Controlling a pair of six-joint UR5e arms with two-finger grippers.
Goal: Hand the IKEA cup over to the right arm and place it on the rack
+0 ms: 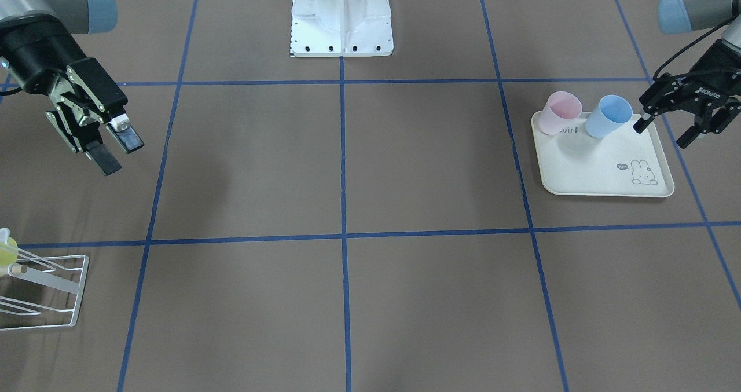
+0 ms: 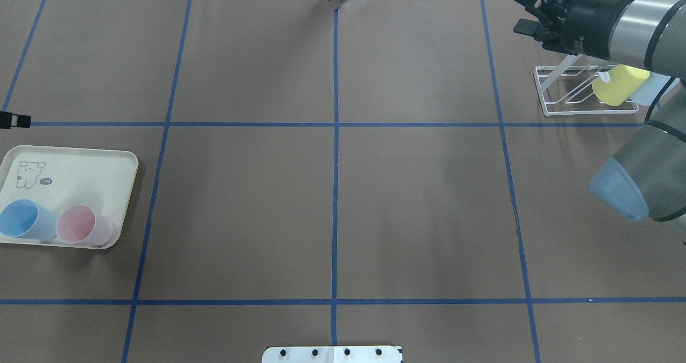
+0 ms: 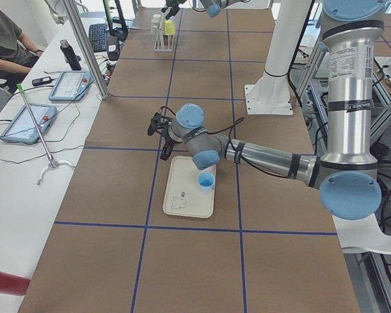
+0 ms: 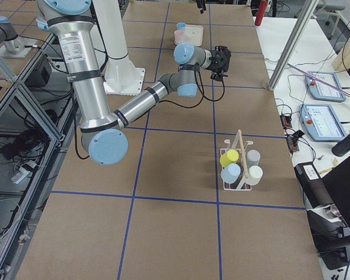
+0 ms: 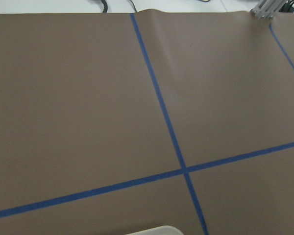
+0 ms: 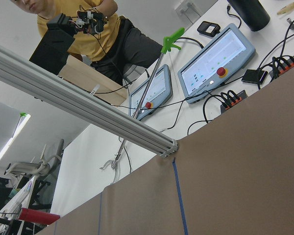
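A blue cup and a pink cup stand on the cream rabbit-print tray. My left gripper hovers open well above and off to the side of the blue cup, nothing between the fingers. From overhead, both cups sit at the tray's near edge. My right gripper hangs open and empty above the table. The white wire rack holds a yellow cup. In the exterior right view the rack carries several cups.
The white robot base stands at mid-table. Blue tape lines divide the brown table. Touch-screen pendants and cables lie past the table's far edge. A seated person is at the operators' side.
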